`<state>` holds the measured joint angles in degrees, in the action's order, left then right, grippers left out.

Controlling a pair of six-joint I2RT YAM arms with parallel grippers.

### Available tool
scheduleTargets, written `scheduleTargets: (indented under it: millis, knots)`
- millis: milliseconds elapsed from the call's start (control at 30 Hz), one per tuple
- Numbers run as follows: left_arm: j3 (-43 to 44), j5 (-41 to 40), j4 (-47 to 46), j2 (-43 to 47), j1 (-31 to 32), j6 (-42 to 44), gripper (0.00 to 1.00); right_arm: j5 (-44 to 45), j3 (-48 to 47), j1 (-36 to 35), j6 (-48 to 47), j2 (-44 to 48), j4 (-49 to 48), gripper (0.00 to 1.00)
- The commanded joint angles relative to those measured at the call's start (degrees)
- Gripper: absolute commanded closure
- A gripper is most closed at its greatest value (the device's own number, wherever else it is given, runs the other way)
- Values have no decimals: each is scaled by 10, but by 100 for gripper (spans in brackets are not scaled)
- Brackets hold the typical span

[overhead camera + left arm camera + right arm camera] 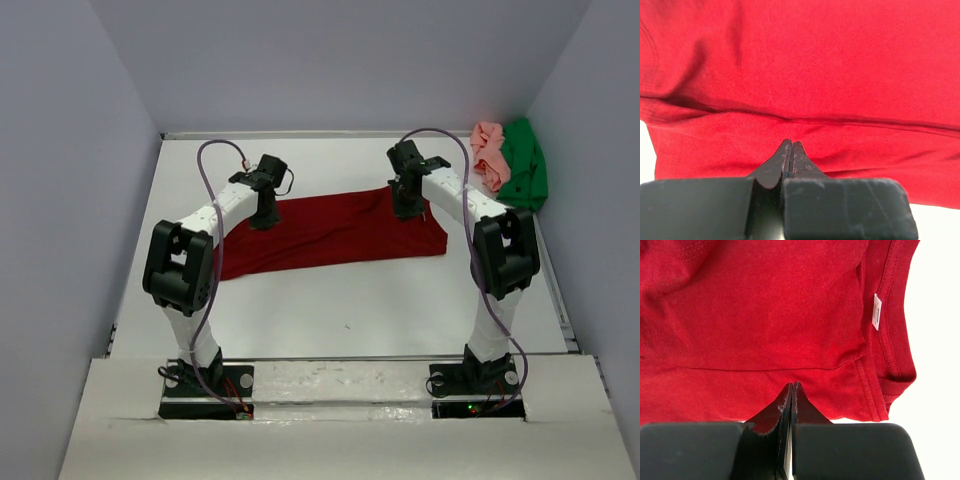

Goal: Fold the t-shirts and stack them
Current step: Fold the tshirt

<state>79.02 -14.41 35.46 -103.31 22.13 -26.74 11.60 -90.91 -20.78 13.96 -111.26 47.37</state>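
A white table (pixel 350 310) fills the middle of the top view, its surface smooth and matt, with one small dark speck (pixel 348 325) toward the near side. Plain grey walls close it in: a back wall (pixel 340 60), a left wall (pixel 60 200) and a right wall (pixel 600 200). A thin pale strip (pixel 300 133) runs where the table meets the back wall. Along the near edge lies a whitish board (pixel 340 440), raised a little above the table. The wrist views show mostly red cloth, with only small bright white patches of table at the edges.
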Motion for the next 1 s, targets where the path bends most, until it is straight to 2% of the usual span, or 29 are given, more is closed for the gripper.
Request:
scheduleTargets:
  millis: [0, 367, 967]
  knots:
    - [-14, -25, 16, -5, 4, -10, 100, 9, -9, -6, 5, -11, -17, 100]
    - [9, -32, 26, -50, 4, -2, 100, -10, -38, -6, 5, -55, -12, 100]
    - [26, 58, 20, -130, 3, 9, 100, -5, -146, 15, -10, -174, 39, 100]
